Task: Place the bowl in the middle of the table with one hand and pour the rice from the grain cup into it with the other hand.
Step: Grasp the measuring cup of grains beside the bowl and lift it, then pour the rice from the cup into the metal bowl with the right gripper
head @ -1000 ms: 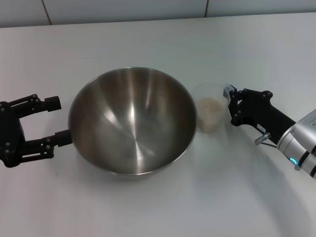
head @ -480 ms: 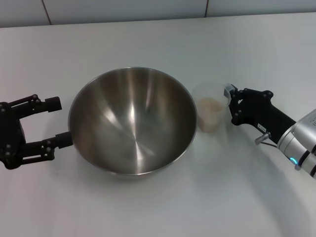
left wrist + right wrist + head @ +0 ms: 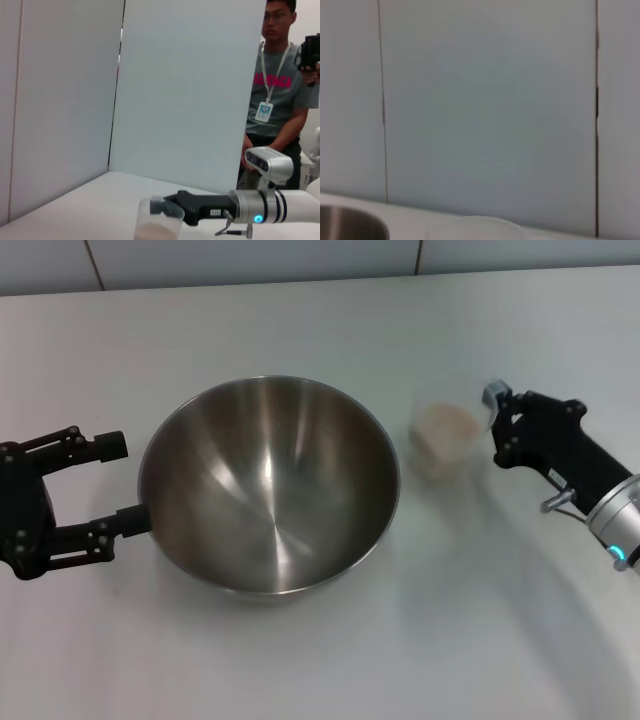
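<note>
The steel bowl (image 3: 268, 485) stands on the white table (image 3: 320, 660), near its middle. At the bowl's left rim my left gripper (image 3: 122, 483) is open, its lower finger close against the bowl's side. The clear grain cup (image 3: 446, 443), with rice (image 3: 447, 421) inside, is held upright just right of the bowl. My right gripper (image 3: 494, 423) is shut on the cup's right rim. The left wrist view shows the same cup (image 3: 157, 225) gripped at its rim by the right gripper (image 3: 161, 206).
A person (image 3: 276, 100) in a grey shirt stands beyond the table's right side, seen in the left wrist view. White wall panels rise behind the table. The bowl's rim (image 3: 350, 224) shows low in the right wrist view.
My right gripper has lifted the grain cup and carried it up and slightly right, away from the tabletop. The left gripper and the bowl stayed put.
</note>
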Robot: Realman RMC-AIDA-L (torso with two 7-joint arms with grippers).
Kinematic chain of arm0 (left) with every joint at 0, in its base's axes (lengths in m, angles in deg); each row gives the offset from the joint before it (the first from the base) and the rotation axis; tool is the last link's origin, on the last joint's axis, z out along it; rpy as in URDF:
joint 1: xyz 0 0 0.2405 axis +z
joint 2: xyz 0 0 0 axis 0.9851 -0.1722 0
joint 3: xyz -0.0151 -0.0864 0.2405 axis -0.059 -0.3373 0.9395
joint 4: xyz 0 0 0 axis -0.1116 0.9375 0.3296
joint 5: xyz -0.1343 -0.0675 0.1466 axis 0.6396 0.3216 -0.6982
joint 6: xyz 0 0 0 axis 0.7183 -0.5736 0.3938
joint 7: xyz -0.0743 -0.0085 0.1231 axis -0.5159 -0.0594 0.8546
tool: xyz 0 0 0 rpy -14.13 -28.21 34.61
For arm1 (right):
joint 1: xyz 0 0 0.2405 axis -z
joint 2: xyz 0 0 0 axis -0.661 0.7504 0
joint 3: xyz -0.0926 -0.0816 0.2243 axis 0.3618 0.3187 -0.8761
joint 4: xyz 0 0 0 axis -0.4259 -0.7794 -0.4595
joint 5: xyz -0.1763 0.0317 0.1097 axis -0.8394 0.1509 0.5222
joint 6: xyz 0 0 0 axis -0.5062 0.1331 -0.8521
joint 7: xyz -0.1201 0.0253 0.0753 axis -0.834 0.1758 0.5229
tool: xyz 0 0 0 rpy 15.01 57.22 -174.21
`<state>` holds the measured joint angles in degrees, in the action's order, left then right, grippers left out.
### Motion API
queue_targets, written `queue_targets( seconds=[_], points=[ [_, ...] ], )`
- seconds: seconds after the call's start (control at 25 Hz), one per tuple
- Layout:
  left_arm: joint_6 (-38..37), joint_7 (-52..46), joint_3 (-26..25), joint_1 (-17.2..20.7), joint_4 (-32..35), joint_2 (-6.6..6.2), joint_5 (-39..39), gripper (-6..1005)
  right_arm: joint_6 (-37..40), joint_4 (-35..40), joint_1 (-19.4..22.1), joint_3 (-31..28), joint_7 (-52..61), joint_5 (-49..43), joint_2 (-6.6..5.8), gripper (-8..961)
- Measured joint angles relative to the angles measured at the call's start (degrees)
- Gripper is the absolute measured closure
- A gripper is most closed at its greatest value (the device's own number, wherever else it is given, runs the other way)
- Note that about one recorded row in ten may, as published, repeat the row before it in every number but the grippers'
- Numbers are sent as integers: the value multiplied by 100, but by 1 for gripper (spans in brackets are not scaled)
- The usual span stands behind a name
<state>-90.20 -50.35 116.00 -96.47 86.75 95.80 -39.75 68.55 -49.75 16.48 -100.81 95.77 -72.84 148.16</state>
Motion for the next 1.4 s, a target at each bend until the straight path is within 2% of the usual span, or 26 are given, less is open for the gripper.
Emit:
queue_targets(
  seconds=[0.28,0.76,1.04,1.4],
  points=[
    [-5,166,0,8,-7,39,0,186,717,50,41,-102,-537,9,-17,938],
    [-35,252,-50,26,6,25,-1,186,1818,5,-13,-59,-1887,-26,-15,938],
    [-35,252,-53,18,2,17,-29,187,1895,44,-284,-58,-2692,-39,-21,938],
    [-17,251,-115,17,11,17,-7,186,1915,-194,-594,-45,-4370,-49,-21,937]
  ],
)
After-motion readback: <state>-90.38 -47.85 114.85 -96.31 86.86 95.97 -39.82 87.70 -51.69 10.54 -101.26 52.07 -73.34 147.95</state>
